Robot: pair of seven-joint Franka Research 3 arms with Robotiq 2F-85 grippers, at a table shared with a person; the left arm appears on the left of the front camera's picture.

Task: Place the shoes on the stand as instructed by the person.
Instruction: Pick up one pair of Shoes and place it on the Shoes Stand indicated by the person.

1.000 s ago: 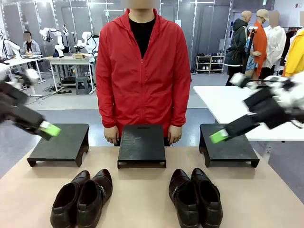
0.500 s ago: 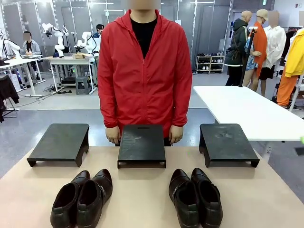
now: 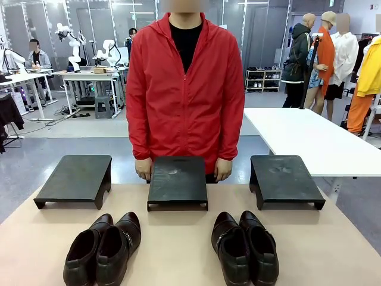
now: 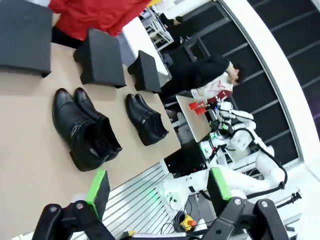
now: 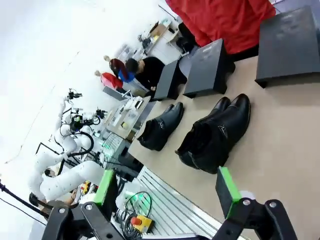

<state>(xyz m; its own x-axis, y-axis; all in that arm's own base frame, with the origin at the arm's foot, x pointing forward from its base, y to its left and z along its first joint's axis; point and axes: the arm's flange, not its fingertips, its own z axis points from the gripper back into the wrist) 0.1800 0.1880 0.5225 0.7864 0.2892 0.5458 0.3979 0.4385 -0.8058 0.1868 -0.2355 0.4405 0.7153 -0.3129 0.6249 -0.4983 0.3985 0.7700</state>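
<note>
Two pairs of glossy black shoes stand near the front of the tan table, the left pair point(image 3: 104, 247) and the right pair point(image 3: 245, 247), toes pointing away from me. Behind them are three low black stands: left point(image 3: 74, 179), middle point(image 3: 177, 179) and right point(image 3: 284, 177). The person point(image 3: 184, 89) in a red jacket stands behind the middle stand, hands hanging at either side of it. My left gripper point(image 4: 159, 186) hangs open off the table's near edge, the left pair point(image 4: 85, 130) ahead of it. My right gripper point(image 5: 166, 189) is likewise open and empty, facing the right pair point(image 5: 215, 132).
A white table point(image 3: 303, 137) stands beyond the right stand. The tan tabletop point(image 3: 178, 238) has free room between the two pairs and around the stands. An aluminium frame point(image 4: 135, 200) runs under the table's near edge.
Both arms, which hovered at the sides over the outer stands a second ago, have pulled back out of the front view. The person has shifted slightly to the right.
</note>
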